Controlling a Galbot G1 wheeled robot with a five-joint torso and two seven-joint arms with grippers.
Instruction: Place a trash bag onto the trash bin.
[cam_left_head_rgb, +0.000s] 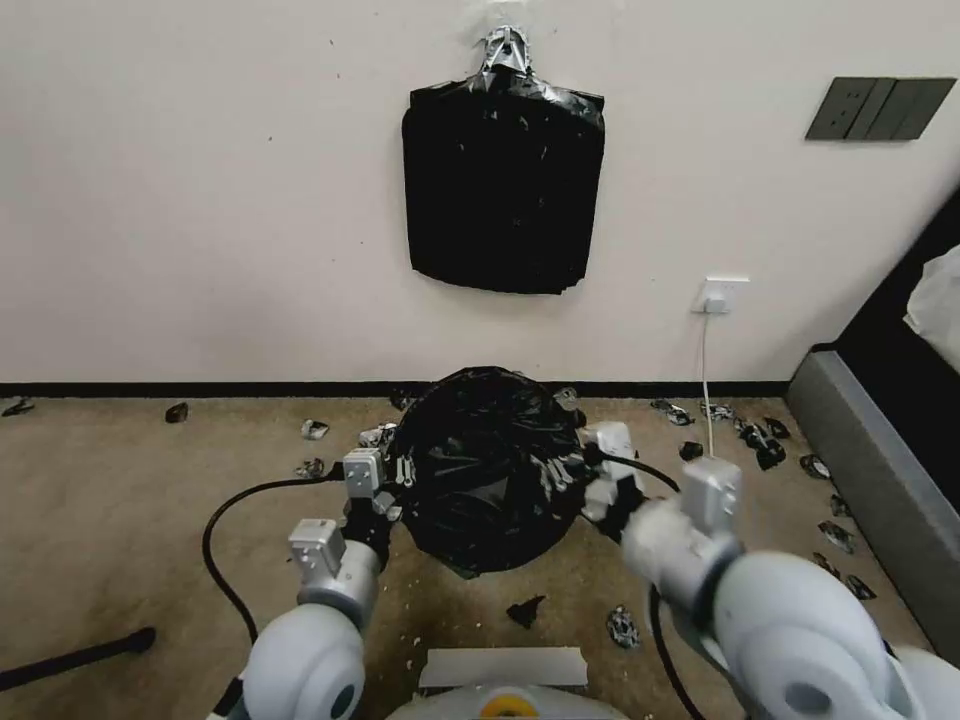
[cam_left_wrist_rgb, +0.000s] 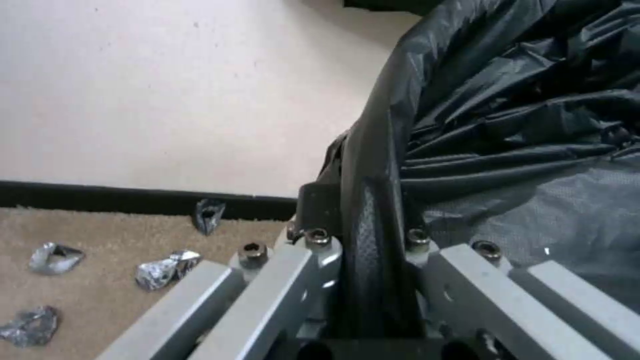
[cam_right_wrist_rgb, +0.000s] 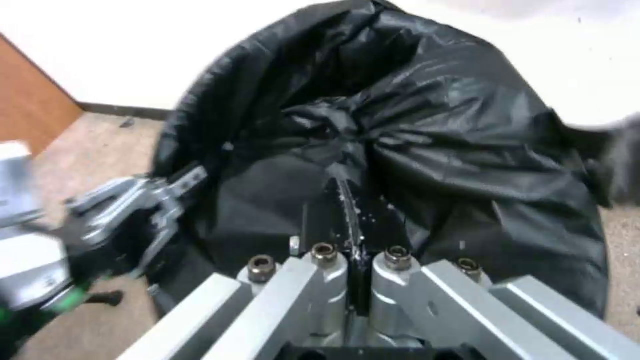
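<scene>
The trash bag (cam_left_head_rgb: 490, 460) is a wrinkled black dome on the carpet near the wall, and it hides the trash bin under it. My left gripper (cam_left_head_rgb: 400, 470) is at the bag's left side. In the left wrist view it (cam_left_wrist_rgb: 363, 220) is shut on a taut, film-covered edge of the bag (cam_left_wrist_rgb: 520, 125). At the bag's right side, my right gripper (cam_left_head_rgb: 570, 470) is shut as well. The right wrist view shows it (cam_right_wrist_rgb: 347, 210) pinching a thin fold of the bag (cam_right_wrist_rgb: 427, 125), with the left gripper (cam_right_wrist_rgb: 153, 200) farther off.
A flat black stack of bags (cam_left_head_rgb: 503, 190) hangs on the wall above. Small black and silvery scraps (cam_left_head_rgb: 620, 625) litter the carpet. A grey furniture edge (cam_left_head_rgb: 880, 490) runs along the right. A black cable (cam_left_head_rgb: 215, 540) loops at the left, and a plugged-in wall socket (cam_left_head_rgb: 722, 295) is behind.
</scene>
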